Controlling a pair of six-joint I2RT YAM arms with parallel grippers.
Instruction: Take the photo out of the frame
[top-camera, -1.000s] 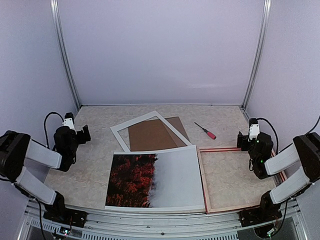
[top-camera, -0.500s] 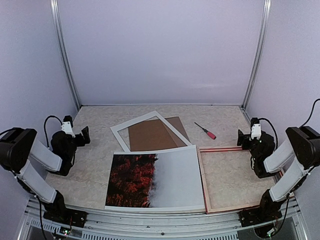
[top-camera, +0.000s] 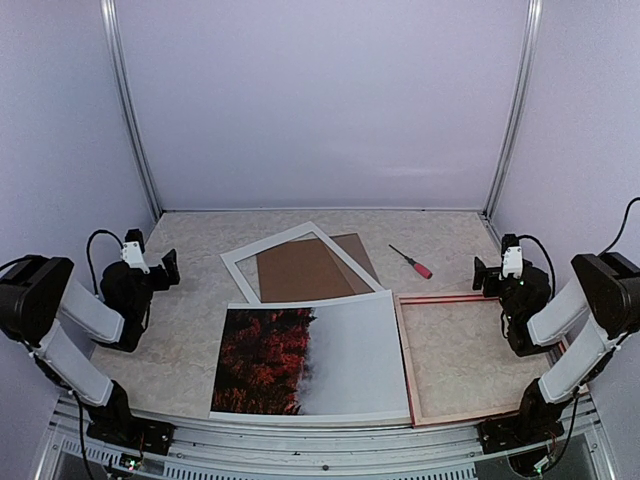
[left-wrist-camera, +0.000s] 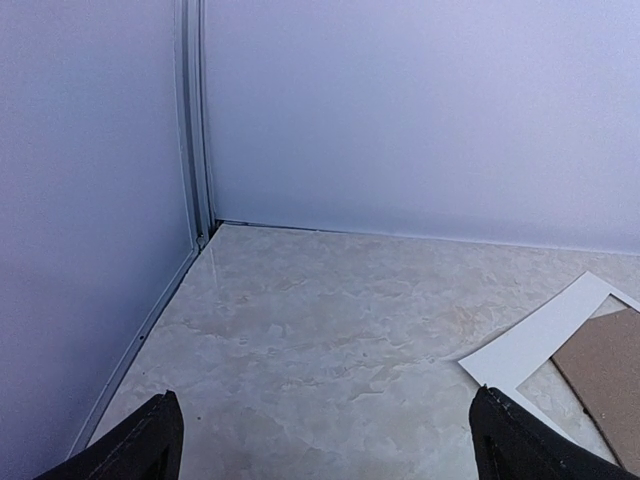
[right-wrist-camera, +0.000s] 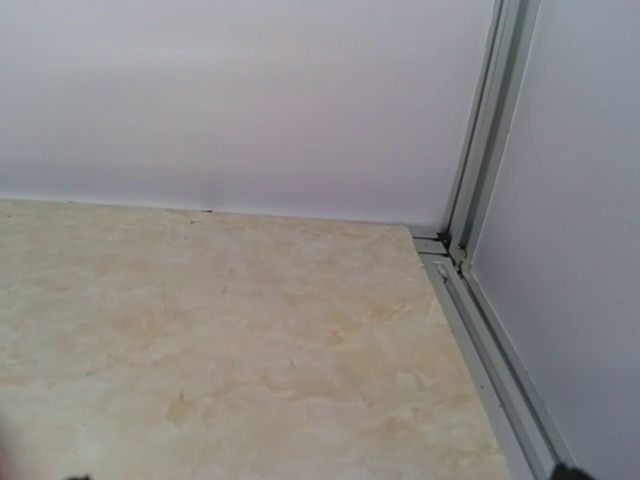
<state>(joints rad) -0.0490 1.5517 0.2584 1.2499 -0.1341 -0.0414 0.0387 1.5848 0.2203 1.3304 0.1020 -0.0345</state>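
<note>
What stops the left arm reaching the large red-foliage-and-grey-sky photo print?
Likely nothing, so yes: the photo print lies flat and uncovered on the marbled beige table, just right of the open left pincer.

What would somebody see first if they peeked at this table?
The big photo, half fiery red trees and half pale mist, lies flat at the near middle of the table. Right beside it is the red-rimmed frame, with the tabletop showing through, and behind them a white mat and a brown board overlap.
</note>
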